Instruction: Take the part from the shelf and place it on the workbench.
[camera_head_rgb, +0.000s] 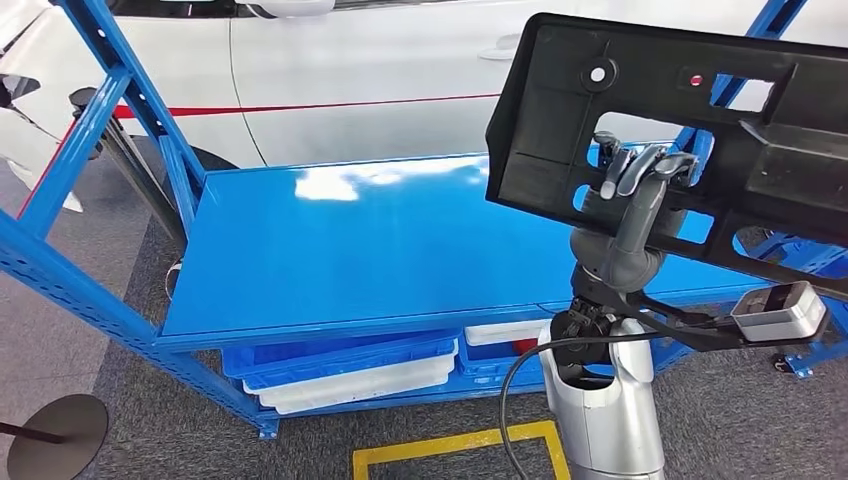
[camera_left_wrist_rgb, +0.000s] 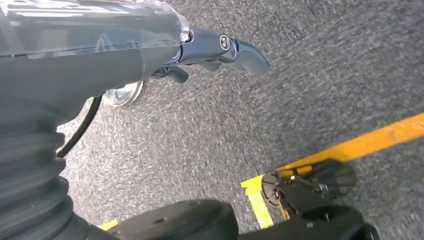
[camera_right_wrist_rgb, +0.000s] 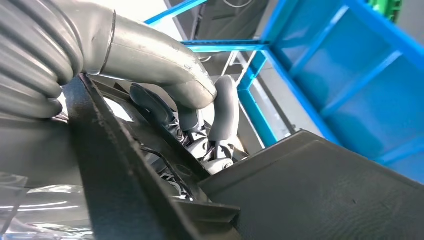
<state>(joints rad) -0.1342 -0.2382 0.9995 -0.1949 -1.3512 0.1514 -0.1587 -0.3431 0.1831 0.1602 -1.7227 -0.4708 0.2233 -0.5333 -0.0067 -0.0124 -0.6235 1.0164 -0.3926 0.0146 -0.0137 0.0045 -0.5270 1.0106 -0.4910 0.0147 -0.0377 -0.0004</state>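
- The right robot hand (camera_head_rgb: 640, 175) is raised on its silver arm, its fingers hooked through a cut-out of the large flat black plastic part with moulded openings (camera_head_rgb: 600, 120); the right wrist view shows the thick grey thumb (camera_right_wrist_rgb: 165, 75) pressed over the part's rim, so this hand holds the part
- The part is aloft, above and just right of the glossy blue metal shelf top (camera_head_rgb: 350, 240), touching nothing but the hand; its long axis runs left to right and dips towards the right, its broad face tilted towards the camera
- The left robot hand (camera_left_wrist_rgb: 225, 50) hangs over grey carpet beside a yellow floor line (camera_left_wrist_rgb: 350, 145); I cannot tell how its fingers lie; the right hand must do the placing
- No table can be made out; it probably lies off to one side
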